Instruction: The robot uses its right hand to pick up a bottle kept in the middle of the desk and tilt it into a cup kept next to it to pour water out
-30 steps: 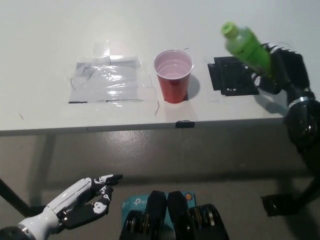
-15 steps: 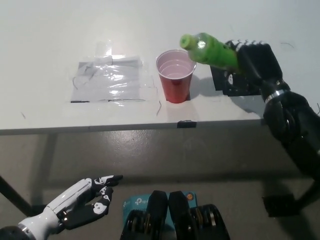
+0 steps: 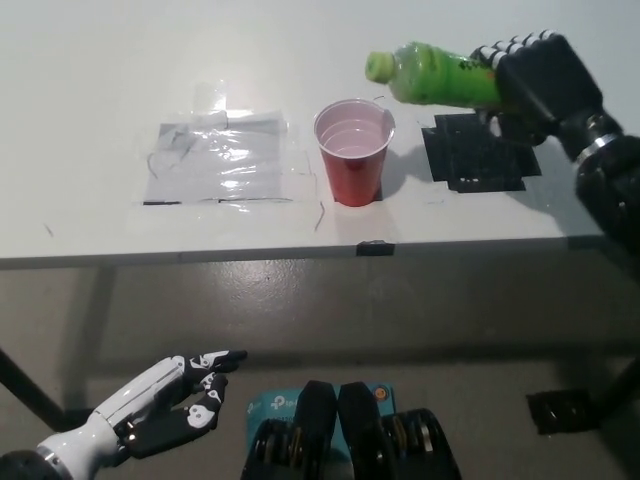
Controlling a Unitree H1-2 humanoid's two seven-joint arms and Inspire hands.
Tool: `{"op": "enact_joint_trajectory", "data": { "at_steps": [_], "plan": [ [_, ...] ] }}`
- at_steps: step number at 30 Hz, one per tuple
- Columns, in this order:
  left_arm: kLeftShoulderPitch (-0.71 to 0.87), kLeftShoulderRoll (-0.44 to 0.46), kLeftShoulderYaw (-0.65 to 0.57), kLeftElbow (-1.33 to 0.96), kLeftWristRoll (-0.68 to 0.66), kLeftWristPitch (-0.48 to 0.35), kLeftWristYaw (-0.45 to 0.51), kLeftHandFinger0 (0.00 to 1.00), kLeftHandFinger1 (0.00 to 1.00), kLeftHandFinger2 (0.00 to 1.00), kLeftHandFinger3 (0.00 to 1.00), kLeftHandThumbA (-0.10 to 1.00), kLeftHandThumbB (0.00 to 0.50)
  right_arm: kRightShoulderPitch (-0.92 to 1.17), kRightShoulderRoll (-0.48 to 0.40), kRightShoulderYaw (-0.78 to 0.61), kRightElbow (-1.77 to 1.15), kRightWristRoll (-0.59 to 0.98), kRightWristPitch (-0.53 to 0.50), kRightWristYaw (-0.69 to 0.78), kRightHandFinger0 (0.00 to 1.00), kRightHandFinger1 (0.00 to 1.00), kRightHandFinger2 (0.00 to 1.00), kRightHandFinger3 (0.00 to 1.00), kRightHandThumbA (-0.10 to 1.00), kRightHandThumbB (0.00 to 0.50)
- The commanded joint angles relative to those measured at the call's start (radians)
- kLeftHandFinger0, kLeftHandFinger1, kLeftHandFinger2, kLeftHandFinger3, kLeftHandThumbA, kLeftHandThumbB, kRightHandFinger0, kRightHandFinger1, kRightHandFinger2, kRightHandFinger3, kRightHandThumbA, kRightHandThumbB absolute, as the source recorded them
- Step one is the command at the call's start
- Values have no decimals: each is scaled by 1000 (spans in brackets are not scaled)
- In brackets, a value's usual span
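right robot hand point(image 3: 545, 80) clamped on green bottle point(image 3: 435, 76); capped, near-horizontal | beside red cup point(image 3: 354, 151)

White desk point(image 3: 120, 60) w/ taped clear sheet point(image 3: 215, 160), black tape patch point(image 3: 478, 155), grey floor point(image 3: 400, 310) below

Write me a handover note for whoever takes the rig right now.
Right hand: shut on the bottle, held tilted, almost level, above the desk, its cap end near the cup rim.
Left hand: open, resting low, off the desk.
Done: bottle picked up and tilted towards the cup.
Left: no stream visible; whether water has been poured cannot be told. Finish the pour.
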Motion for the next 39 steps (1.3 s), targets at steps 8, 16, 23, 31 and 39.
{"op": "enact_joint_trajectory", "data": {
  "at_steps": [8,16,23,31,39],
  "plan": [
    [-32,28,8,-25,2,17,-12,1000,1000,1000,1000,865,279,-162,-49,51,-36,-183,-54,-76,0,76,451,278,-49,198],
    [-33,32,12,-31,-10,23,-19,1000,1000,1000,1000,846,268,-218,-50,96,-15,-250,-86,-125,0,30,383,340,-85,219],
    [-33,36,6,-24,7,6,-19,1000,1000,1000,1000,869,259,-266,-76,131,-4,-325,-134,-163,0,0,303,306,-41,200],
    [-28,27,4,-20,4,6,-18,1000,1000,1000,1000,874,286,-273,-120,151,7,-369,-157,-168,0,0,244,309,-20,286],
    [-29,26,6,-19,-3,9,-19,1000,1000,1000,1000,869,296,-257,-105,144,25,-369,-169,-209,0,0,148,267,-65,191]
  ]
}}
